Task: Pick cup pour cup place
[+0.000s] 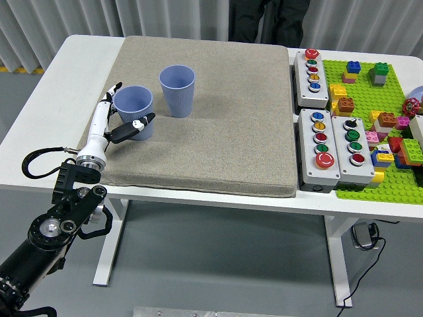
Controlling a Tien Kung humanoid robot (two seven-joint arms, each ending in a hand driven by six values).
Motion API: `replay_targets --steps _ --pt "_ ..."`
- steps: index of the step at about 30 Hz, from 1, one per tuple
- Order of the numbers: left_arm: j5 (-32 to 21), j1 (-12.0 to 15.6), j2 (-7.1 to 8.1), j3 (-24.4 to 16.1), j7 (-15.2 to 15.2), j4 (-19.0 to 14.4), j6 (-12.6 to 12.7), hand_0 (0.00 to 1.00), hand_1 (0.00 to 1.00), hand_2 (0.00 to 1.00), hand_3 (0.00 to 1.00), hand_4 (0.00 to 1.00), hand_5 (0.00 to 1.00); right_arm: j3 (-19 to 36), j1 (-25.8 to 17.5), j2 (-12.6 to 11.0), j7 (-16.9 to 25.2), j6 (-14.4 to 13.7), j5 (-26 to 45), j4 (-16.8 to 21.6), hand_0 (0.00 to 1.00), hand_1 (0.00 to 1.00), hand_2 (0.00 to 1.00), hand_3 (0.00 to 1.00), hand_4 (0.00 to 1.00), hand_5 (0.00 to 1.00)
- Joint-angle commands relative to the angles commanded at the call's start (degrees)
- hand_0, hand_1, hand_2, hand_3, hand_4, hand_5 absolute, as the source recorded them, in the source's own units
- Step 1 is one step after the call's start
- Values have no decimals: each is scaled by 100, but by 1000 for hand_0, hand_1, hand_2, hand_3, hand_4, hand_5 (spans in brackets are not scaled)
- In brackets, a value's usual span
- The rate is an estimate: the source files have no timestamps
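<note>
Grey mat point(218, 132) holds another cup beyond left hand point(117, 122) around cup point(135, 111).

A: Any text, labels, nos. readable?
B: None; button boxes point(334, 158) at right show coloured caps only, marks too small to read; cups point(177, 90) plain; bricks point(382, 120) on far-right plate no print.

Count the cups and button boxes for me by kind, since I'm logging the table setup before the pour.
Blue cups: 2, the left cup at the left hand and the right cup beside it.
Button boxes: 3.
Total: 5.
</note>
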Motion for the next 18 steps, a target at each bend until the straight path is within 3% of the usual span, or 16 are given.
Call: replay_targets --steps 10,18 --pt "30 22 -24 32 33 1 -57 612 549 601 625 944 331 26 -3 1 -2 5 -31 3 700 709 678 638 79 356" --pt "15 24 -22 55 -27 -19 78 596 533 585 610 932 313 51 -5 0 -2 16 -79 4 700 709 679 638 79 355"
